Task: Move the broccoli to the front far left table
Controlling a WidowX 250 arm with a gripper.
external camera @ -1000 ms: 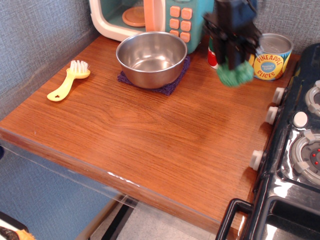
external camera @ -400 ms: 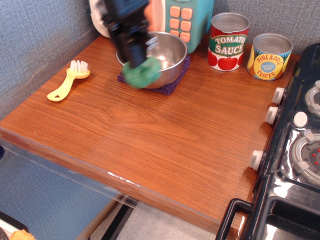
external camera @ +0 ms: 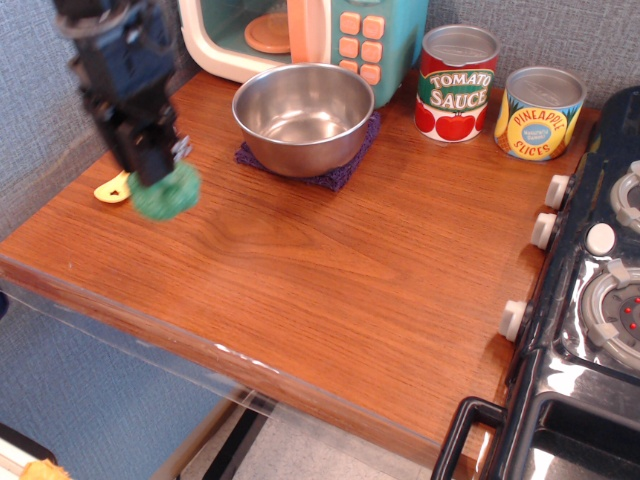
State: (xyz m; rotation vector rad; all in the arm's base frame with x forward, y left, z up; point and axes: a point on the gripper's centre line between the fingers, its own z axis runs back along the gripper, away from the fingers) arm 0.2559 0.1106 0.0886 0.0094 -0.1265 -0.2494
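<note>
Toy broccoli (external camera: 166, 194): probably light, rigid plastic, the bumpy crown likely slip-prone; best taken by the stalk or across the crown's top. Green, rounded, knobbly head, slightly blurred, stalk hidden. Clasped from above in the black gripper (external camera: 155, 172), jaws clenched on it. Hanging over the left part of the wood-grain table (external camera: 330, 260), just beside the yellow dish brush (external camera: 118, 186), apparently above the surface.

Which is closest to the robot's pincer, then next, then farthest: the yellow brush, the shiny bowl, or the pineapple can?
1. Yellow brush: just behind the pincer, far left.
2. Shiny bowl: to its right, mid-back.
3. Pineapple can: far right, by the stove.
</note>
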